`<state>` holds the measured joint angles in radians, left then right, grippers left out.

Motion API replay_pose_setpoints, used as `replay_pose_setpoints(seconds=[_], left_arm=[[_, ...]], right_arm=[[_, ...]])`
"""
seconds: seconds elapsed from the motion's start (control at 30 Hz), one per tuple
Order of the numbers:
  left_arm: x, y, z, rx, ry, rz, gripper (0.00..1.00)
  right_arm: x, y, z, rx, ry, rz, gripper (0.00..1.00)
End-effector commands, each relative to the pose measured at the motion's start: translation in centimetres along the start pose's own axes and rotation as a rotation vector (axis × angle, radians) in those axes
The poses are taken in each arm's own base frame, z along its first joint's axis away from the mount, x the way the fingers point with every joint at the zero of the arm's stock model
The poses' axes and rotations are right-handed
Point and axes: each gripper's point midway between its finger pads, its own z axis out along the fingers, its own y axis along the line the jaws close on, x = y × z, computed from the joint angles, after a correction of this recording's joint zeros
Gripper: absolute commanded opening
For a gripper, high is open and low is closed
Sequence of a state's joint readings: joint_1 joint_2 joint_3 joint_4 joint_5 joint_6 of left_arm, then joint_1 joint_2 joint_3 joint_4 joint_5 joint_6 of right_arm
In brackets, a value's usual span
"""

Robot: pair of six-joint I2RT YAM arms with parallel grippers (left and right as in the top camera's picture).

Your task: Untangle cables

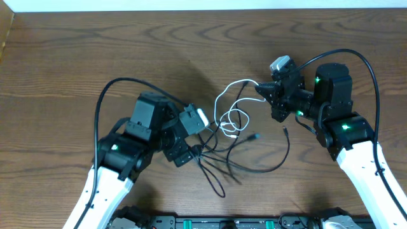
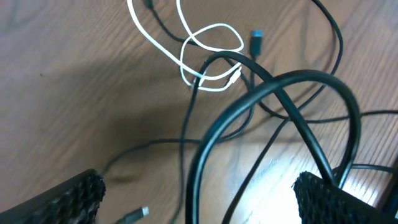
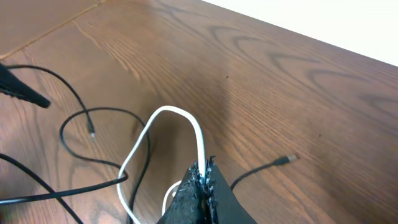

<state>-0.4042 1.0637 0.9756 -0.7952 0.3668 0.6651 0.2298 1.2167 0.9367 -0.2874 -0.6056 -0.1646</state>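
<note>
The cables lie tangled in the middle of the table. A white cable (image 1: 227,113) loops through thin black cables (image 1: 254,166). My right gripper (image 1: 260,89) is shut on the white cable (image 3: 166,113), which arches up out of its tip (image 3: 204,171). My left gripper (image 1: 194,145) hangs open just over the tangle's left side. In the left wrist view black cable loops (image 2: 273,87) rise between its spread fingers (image 2: 78,193), touching neither pad. The white cable (image 2: 211,57) lies beyond, next to a blue-tipped plug (image 2: 257,41).
A loose black plug end (image 3: 287,160) rests on the wood right of the right gripper. A silver USB plug (image 2: 140,213) lies near the left finger. The thick arm cables (image 1: 102,108) arc over the wooden table (image 1: 127,44).
</note>
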Motion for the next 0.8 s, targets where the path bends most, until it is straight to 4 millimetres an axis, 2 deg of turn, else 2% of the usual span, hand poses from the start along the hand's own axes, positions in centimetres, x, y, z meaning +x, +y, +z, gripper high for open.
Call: replay_pose_setpoints(seconds=[0.0,0.1,0.23,0.33,0.43,0.6,0.77], left_arm=[[0.5,1.5,-0.4,-0.077,0.056,0.058,0.99],[2.6,3.3,0.7,-0.161,0.161,-0.084,0.98],[3.0,4.5,2.7,-0.189,0.191,-0.251,0.98],[2.3,5.5,4.3,-0.203,0.165,-0.326,0.98],[1.3,5.9,5.2,-0.191,0.121,-0.323,0.98],[-0.9,6.3,5.2,-0.178,0.025,-0.307,0.99],[-2.5,7.9,4.9,-0.241,-0.048,-0.321,0.89]], right_arm=[[-0.7,0.0,-0.5,0.008,-0.017,0.002,0.01],[-0.7,0.0,-0.5,0.007,-0.017,0.002,0.01],[-0.8,1.0,-0.5,-0.053,-0.028,-0.009,0.01],[-0.8,2.3,-0.6,-0.125,-0.033,-0.064,0.01],[0.3,2.7,-0.7,-0.149,0.001,-0.117,0.01],[2.4,2.8,-0.8,-0.152,0.079,-0.135,0.01],[3.4,2.3,-0.8,-0.116,0.126,-0.088,0.01]])
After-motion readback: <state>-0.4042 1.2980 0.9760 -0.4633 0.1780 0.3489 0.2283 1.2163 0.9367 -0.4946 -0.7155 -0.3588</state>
